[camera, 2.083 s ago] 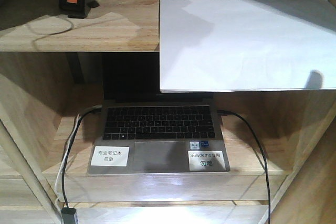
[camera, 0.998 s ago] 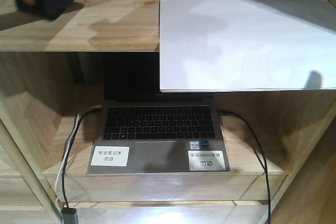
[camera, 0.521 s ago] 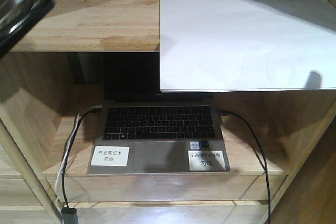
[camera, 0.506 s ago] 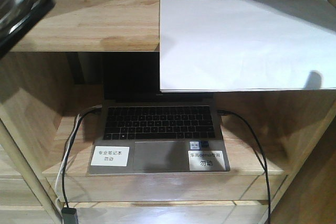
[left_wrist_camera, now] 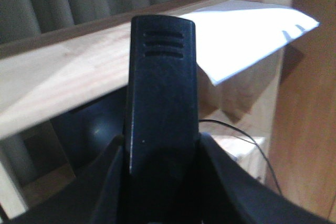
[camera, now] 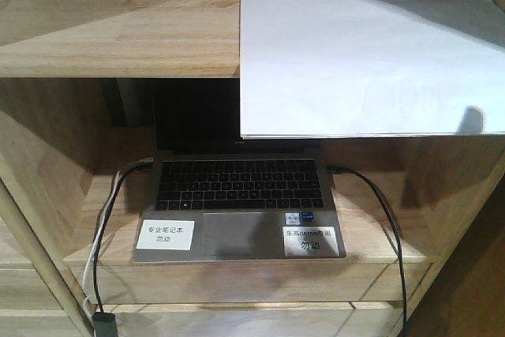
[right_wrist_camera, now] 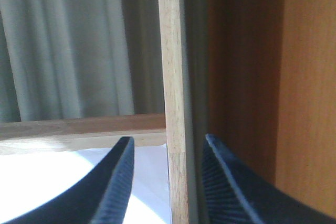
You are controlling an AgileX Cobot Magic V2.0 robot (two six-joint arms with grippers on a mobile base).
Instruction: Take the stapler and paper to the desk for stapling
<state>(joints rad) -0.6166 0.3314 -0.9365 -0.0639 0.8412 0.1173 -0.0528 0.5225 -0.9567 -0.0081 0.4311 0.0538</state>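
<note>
Left hand [left_wrist_camera: 164, 182] grips the stapler [left_wrist_camera: 163, 93]; right hand [right_wrist_camera: 168, 148] is open and empty by the paper [camera: 371, 65], which overhangs the shelf [camera: 118, 37] above a laptop [camera: 237, 195]

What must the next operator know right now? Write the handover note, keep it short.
Left pincer: shut on the stapler, which is off the upper shelf.
Right pincer: open, empty, facing the shelving's upright post.
Paper: flat on the upper shelf, front edge overhanging above the laptop.
Done: stapler grasped.
Left: grasp the paper, carry both to the desk, which is out of view.
</note>
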